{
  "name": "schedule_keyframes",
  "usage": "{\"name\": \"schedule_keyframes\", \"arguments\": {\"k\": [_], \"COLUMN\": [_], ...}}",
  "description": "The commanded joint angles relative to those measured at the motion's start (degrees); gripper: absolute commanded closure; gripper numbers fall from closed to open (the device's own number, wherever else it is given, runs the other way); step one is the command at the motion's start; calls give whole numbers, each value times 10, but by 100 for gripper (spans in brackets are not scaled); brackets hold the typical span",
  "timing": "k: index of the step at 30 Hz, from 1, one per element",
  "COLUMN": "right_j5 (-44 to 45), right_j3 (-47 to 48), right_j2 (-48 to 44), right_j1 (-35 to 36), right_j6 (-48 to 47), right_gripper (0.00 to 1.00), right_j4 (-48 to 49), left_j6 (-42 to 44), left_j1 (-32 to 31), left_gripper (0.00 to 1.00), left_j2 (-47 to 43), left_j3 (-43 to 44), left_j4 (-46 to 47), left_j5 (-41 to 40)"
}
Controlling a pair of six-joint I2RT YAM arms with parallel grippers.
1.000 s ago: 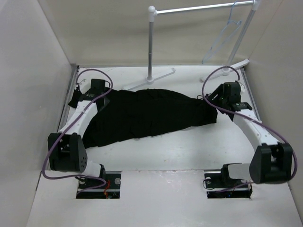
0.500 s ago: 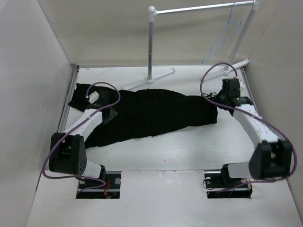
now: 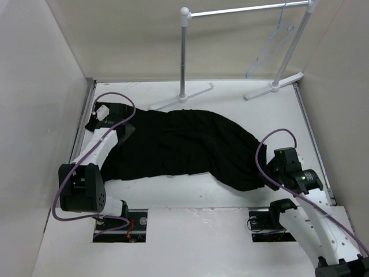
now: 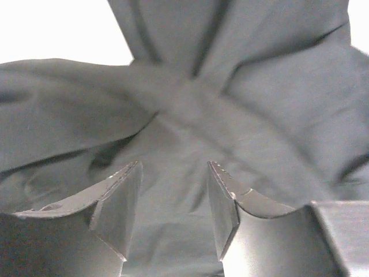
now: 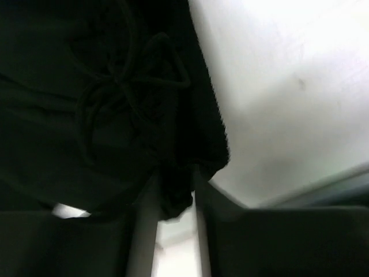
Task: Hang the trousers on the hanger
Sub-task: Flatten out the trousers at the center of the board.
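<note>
The black trousers [image 3: 184, 147] lie spread across the table from far left to near right. They fill most of the left wrist view [image 4: 190, 104] and about half of the right wrist view [image 5: 104, 98]. My left gripper [image 3: 122, 128] hovers open just above the cloth at the left end, jaws apart with cloth below them [image 4: 173, 167]. My right gripper [image 3: 270, 173] is partly open at the trousers' right end [image 5: 176, 173], low over the table. The pale hanger [image 3: 270, 47] hangs from the rack's rail at the far right, away from both grippers.
A white tube garment rack [image 3: 242, 10] stands at the back, its feet [image 3: 184, 95] resting on the table just beyond the trousers. Side walls close in the table on the left and right. Purple cables loop off both wrists.
My right gripper has pulled the trousers' right end from the far right toward the near edge, stretching the cloth diagonally. My left gripper moved right, then back to the far left end.
</note>
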Motion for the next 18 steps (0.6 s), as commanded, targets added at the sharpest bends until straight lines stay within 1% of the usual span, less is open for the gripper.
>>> {"name": "schedule_keyframes", "arguments": {"k": [1,2,3,5,7,9,10,13,15,18], "right_j5": [39,55,72,89,89,60,43,30,16,-26], "right_j3": [51,68,87,130,159,168,169,162,162,154], "right_j2": [25,36,42,60,100,155,191,312,371,418], "right_j1": [39,40,36,5,-29,-58,-72,-127,-151,-160], "right_j6": [29,8,-14,-60,-113,-151,-169,-176,-170,-152], "right_gripper": [49,39,31,23,19,20,23,26,29,36], "right_j4": [-41,-43,-39,-7,57,135,181,280,312,353], "left_j6": [2,5,11,27,34,35,38,41,41,38], "left_j1": [16,21,24,28,31,35,35,38,38,33], "left_gripper": [53,51,50,48,47,47,46,46,46,46], "left_j2": [11,24,37,77,122,165,190,243,261,253], "left_j3": [74,93,107,145,184,220,242,290,299,275], "left_j4": [-10,-14,-14,-19,-21,-22,-24,-43,-47,-36], "left_j5": [-12,-11,-10,-11,-11,-7,-3,23,36,31]}}
